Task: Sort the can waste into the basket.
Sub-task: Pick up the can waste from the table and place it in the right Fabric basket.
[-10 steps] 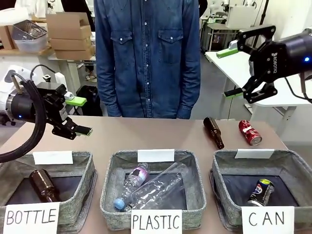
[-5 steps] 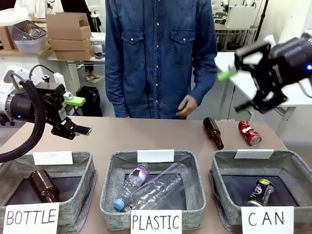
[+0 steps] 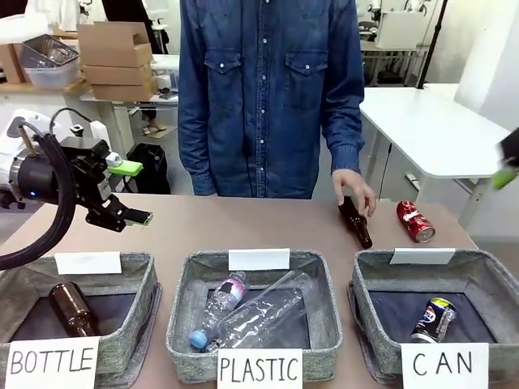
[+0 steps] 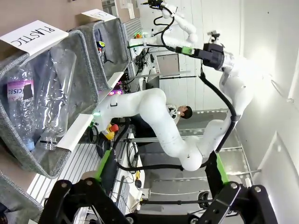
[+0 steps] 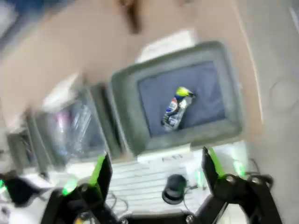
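Grey woven fabric forms the CAN basket [image 3: 496,271], a soft-sided rectangle with a dark lining and a white paper sign on its near wall. Inside it, on the lining, lies the dark can [image 3: 432,319], a small cylinder with silver ends and coloured print. Just beyond the basket's far rim, on the smooth tan worktop [image 3: 243,223], the red can [image 3: 415,220] lies on its side, its thin metal skin dented. Just left of that can, also beyond the rim, a brown glass bottle [image 3: 357,223] lies at a slant, and a person's hand [image 3: 353,190] is on its far end. Left of the CAN basket stand two like baskets in a row. The PLASTIC basket [image 3: 180,308] is next to it and holds crumpled clear bottles [image 3: 259,312]. The BOTTLE basket [image 3: 138,324] is farthest from it, with a second bottle [image 3: 73,308] inside.

The right jaws stand wide open with nothing between them. The blurred right wrist view looks down past their green pads [image 5: 212,163] onto the CAN basket [image 5: 122,109] and the dark can [image 5: 176,107] in it. From the front, one pad is a green smear [image 3: 504,177] up and to the right of the basket. The left jaws are black, angular and also tipped with green. They too are open and empty, and hang in the air well apart from the CAN basket, past the far end of the row.
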Controlling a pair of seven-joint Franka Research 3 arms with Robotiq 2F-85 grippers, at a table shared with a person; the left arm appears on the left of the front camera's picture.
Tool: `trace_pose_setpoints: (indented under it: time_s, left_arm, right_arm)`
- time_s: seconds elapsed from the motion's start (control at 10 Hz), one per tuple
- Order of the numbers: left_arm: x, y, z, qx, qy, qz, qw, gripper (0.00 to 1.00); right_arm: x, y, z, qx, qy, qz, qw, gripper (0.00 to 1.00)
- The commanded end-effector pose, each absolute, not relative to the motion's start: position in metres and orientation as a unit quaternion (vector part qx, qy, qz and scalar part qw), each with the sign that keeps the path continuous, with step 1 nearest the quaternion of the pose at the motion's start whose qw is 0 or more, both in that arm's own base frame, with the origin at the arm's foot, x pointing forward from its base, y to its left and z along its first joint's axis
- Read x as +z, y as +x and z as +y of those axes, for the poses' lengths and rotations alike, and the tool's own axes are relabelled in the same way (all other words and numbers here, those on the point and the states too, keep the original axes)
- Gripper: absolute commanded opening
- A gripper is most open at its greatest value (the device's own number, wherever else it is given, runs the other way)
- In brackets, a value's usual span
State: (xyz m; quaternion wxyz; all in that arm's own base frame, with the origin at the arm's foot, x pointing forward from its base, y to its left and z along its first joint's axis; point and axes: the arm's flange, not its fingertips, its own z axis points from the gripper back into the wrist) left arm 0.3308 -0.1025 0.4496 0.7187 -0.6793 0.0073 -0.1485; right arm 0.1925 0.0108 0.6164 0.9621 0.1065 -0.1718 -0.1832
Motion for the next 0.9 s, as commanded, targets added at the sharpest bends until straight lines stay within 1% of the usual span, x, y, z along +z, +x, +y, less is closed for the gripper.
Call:
trace_pose_setpoints:
  time_s: [0.0,0.1,0.2,0.3,0.4,0.5,0.6,0.7,0.8]
  left_arm:
    - [0.45,0.33,-0.099,-0.16,-0.68,0.007,0.715,1.0]
    - [0.45,0.33,-0.099,-0.16,-0.68,0.007,0.715,1.0]
    - [0.45,0.33,-0.099,-0.16,-0.68,0.007,0.715,1.0]
    - [0.45,0.33,-0.099,-0.16,-0.68,0.007,0.715,1.0]
    - [0.45,0.33,-0.099,-0.16,-0.68,0.007,0.715,1.0]
    - [0.45,0.33,-0.099,-0.16,-0.68,0.007,0.715,1.0]
    - [0.45,0.33,-0.099,-0.16,-0.68,0.007,0.715,1.0]
    - [0.45,0.33,-0.099,-0.16,-0.68,0.007,0.715,1.0]
    - [0.45,0.33,-0.099,-0.16,-0.68,0.007,0.715,1.0]
  right_arm:
    - [0.602,0.215,0.03,-0.11,0.123,-0.135,0.977,1.0]
    - [0.602,0.215,0.03,-0.11,0.123,-0.135,0.977,1.0]
    - [0.619,0.184,0.009,-0.184,0.107,-0.178,0.961,1.0]
    - [0.615,0.208,0.005,-0.164,0.118,-0.184,0.962,1.0]
    - [0.598,0.266,0.001,-0.147,0.181,-0.166,0.958,1.0]
    - [0.583,0.309,-0.001,-0.145,0.21,-0.172,0.951,1.0]
    - [0.57,0.34,-0.013,-0.175,0.192,-0.197,0.945,1.0]
    - [0.555,0.362,-0.029,-0.189,0.195,-0.205,0.94,1.0]
    - [0.54,0.37,-0.038,-0.171,0.213,-0.199,0.941,1.0]
